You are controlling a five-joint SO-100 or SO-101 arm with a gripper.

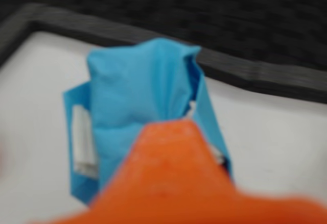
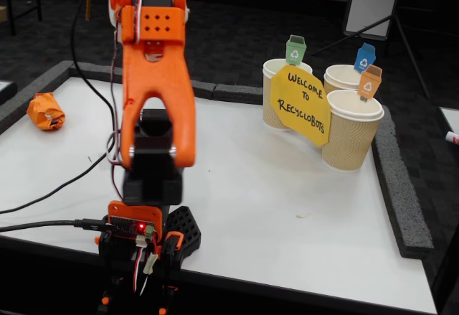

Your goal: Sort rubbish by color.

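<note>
blue wad [image 1: 138, 96] near dark table border [image 1: 255, 73]

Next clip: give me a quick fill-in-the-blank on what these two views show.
1. In the wrist view, the paper wad beyond the orange end effector is light ____.
2. In the fixed view, the orange wad lies near the table's ____ edge.
3. The number of paper cups behind the yellow sign is ____.

Missing words: blue; left; three
</note>
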